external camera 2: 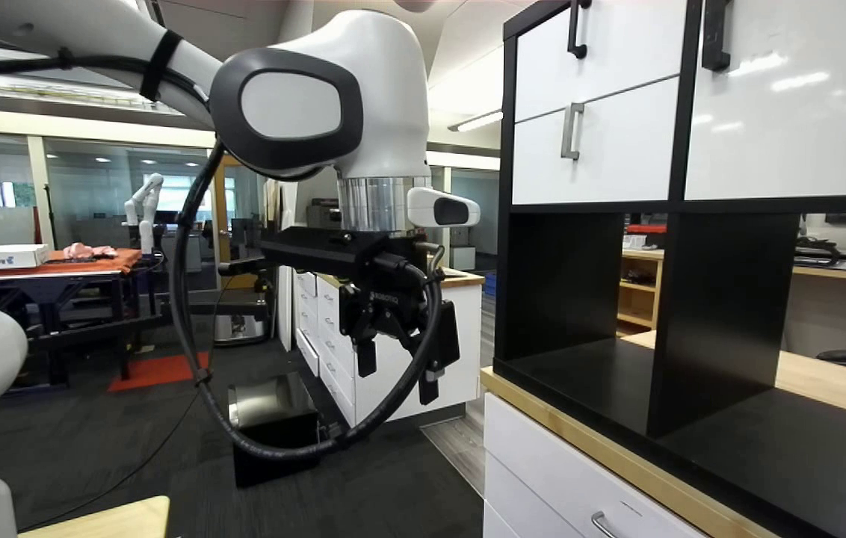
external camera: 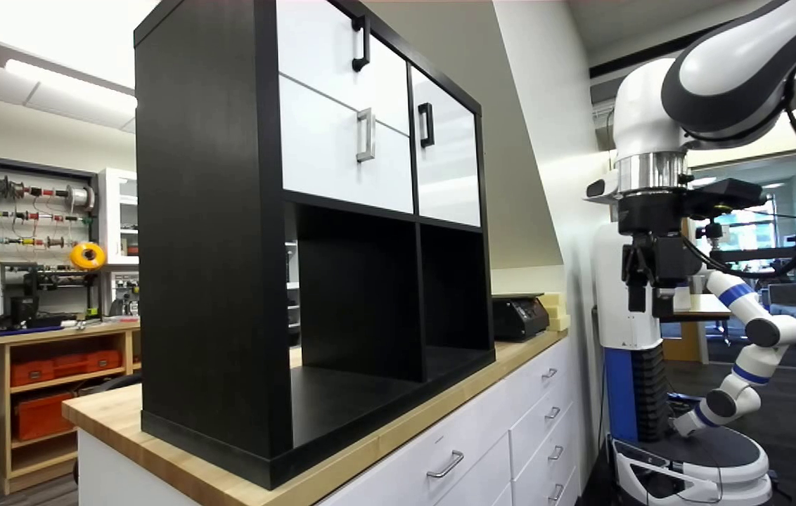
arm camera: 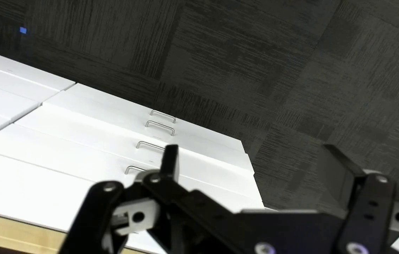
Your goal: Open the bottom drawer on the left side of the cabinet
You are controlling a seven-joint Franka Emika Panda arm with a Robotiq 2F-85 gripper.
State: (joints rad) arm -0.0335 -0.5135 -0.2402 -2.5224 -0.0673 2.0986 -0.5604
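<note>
The cabinet is a tall black cube-shelf unit in both exterior views (external camera: 197,211) (external camera 2: 572,288). Its left column holds two white drawers. The bottom drawer (external camera: 321,151) (external camera 2: 632,153) has a silver-grey handle (external camera: 370,133) (external camera 2: 567,133) and sits flush, closed. The drawer above (external camera: 321,42) (external camera 2: 632,41) has a black handle. My gripper (external camera: 649,299) (external camera 2: 397,370) hangs pointing down, apart from the cabinet, out in front of it. In the wrist view the gripper (arm camera: 250,151) is open, with nothing between its fingers. The cabinet's drawers are out of the wrist view.
A white door (external camera: 451,165) with a black handle fills the upper right column. Open cubbies lie below. The cabinet stands on a wooden counter (external camera: 370,450) over white drawers with silver pulls (arm camera: 79,148). A black box (external camera: 521,318) sits on the counter. A mobile robot (external camera: 686,457) stands behind.
</note>
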